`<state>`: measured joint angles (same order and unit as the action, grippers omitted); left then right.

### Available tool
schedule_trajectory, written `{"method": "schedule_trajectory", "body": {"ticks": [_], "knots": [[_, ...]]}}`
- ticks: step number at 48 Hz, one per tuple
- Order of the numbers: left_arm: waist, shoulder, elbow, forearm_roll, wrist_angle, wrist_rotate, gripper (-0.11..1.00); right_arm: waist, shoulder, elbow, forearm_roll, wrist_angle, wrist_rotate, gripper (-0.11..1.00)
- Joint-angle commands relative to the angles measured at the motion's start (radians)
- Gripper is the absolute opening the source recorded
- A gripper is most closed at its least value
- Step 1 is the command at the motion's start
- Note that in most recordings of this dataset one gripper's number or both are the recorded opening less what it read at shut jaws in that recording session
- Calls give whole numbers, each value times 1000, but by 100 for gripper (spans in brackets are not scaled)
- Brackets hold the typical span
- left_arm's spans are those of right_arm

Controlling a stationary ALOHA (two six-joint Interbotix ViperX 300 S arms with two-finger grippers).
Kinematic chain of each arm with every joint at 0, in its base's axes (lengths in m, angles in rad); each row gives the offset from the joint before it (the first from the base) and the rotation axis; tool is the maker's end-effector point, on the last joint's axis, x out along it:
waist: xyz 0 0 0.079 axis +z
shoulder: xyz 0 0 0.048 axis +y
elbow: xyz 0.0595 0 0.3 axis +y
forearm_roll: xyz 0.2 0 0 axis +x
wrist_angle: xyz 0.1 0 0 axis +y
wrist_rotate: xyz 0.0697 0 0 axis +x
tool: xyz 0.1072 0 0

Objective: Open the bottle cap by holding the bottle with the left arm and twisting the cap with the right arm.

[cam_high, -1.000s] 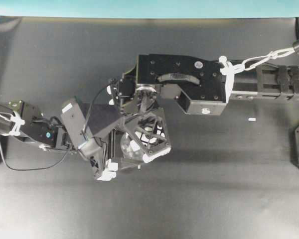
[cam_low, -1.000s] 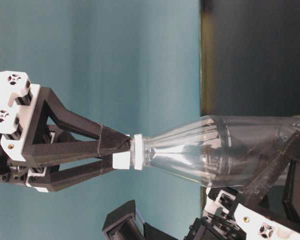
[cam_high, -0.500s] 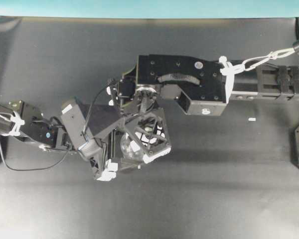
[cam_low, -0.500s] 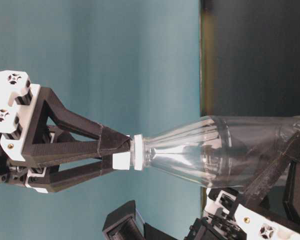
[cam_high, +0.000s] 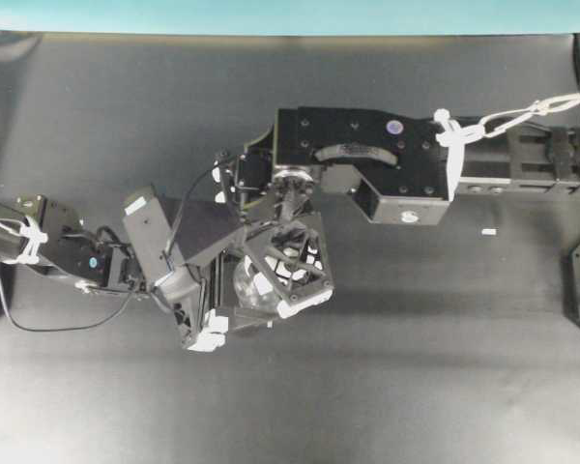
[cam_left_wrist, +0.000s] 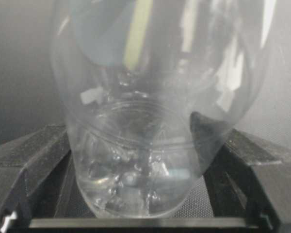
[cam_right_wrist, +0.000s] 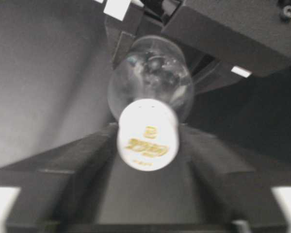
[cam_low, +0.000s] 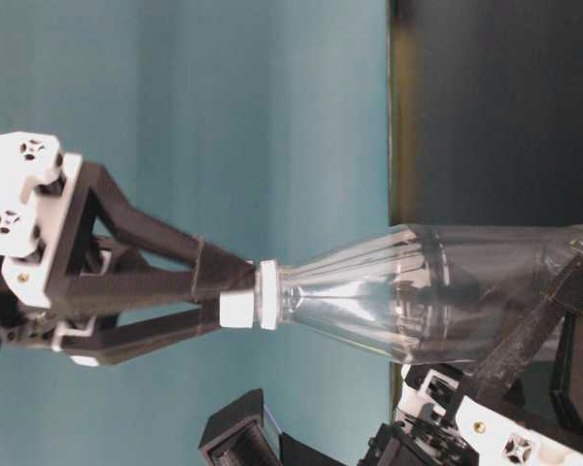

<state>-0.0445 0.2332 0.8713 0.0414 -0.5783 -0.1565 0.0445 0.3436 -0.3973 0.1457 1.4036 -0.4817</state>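
The right arm's fingers (cam_low: 235, 309) stand at either side of the bottle cap (cam_low: 266, 294), a small white round cap with gold print on its top. In the right wrist view the cap sits between the two dark fingers, with what looks like a sliver of space on each side; whether they press the cap or have just let go cannot be told. The right gripper (cam_high: 288, 266) points down over the bottle from above, under the right arm (cam_high: 367, 159), a boxy black housing that reaches in from the right edge of the overhead view.

The left arm's fingers (cam_left_wrist: 242, 160) are clamped on the lower body of the bottle (cam_low: 408, 301), one at each side. The left gripper (cam_high: 222, 311) comes in from the left, at the end of the left arm (cam_high: 68, 253), slim and black with loose cables.

The bottle is clear plastic, upright near the middle of the dark tabletop (cam_high: 416, 367), its neck tapering up to the cap. Nothing shows inside it except reflections and glints at the base.

A tiny white scrap (cam_high: 488, 232) lies on the tabletop well to the right, apart from everything else.
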Motion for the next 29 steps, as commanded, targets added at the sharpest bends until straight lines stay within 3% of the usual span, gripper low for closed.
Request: {"method": "schedule_trajectory", "body": {"ticks": [1,4,7,29], "knots": [[-17,18,20,5,31,-11,84,12,-26,-8,-5,-14,14,63],[-17,18,20,5,32,-11,84,12,-34,-8,-5,-18,18,77],[-17,18,20,5,32,-11,84,12,-43,-15,-5,-17,44,82],[-17,17,20,5,32,-11,84,2,-202,-23,-6,14,238,82]]}}
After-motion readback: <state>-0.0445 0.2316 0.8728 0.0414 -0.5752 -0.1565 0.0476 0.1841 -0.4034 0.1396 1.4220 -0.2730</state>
